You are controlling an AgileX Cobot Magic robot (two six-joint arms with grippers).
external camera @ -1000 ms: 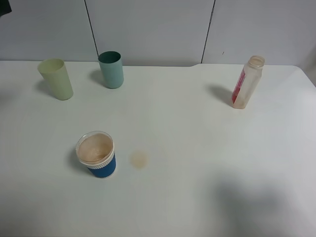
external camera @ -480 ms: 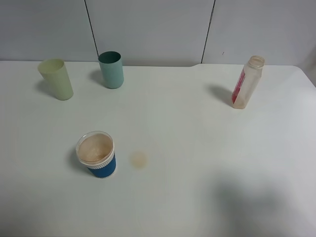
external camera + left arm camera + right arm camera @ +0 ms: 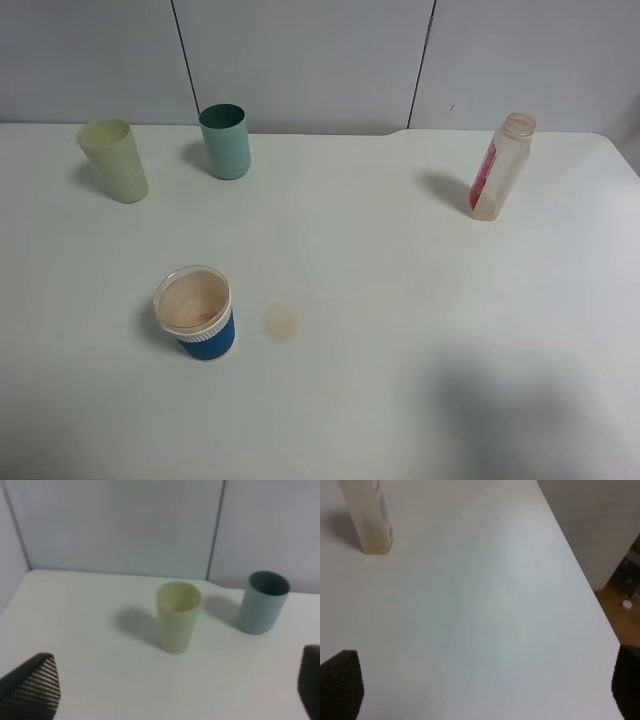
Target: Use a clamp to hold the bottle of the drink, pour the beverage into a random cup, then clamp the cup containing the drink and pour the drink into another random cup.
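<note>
— So, where's the bottle [image 3: 500, 167]?
— Far right, near the table [image 3: 420, 300] edge, upright. Both grippers spread wide, holding nothing.
— Obstacles?
— Open middle; blue cup [image 3: 195, 313] near left, two cups [image 3: 113, 159] far left

Ext high cam: we look steeply down on the desk [image 3: 400, 330] from the near edge, facing the back wall [image 3: 300, 60]; much of the top in frame, mid distance.

L wrist cam: well above the desk, facing the same wall; jaws' tips frame the lower corners. Shares the pale green cup [image 3: 178, 616] and teal cup [image 3: 263, 602] w/ the ext view.

R wrist cam: lower, tilted down over the desk's right edge; shares only the bottle [image 3: 368, 517] w/ the ext view.
</note>
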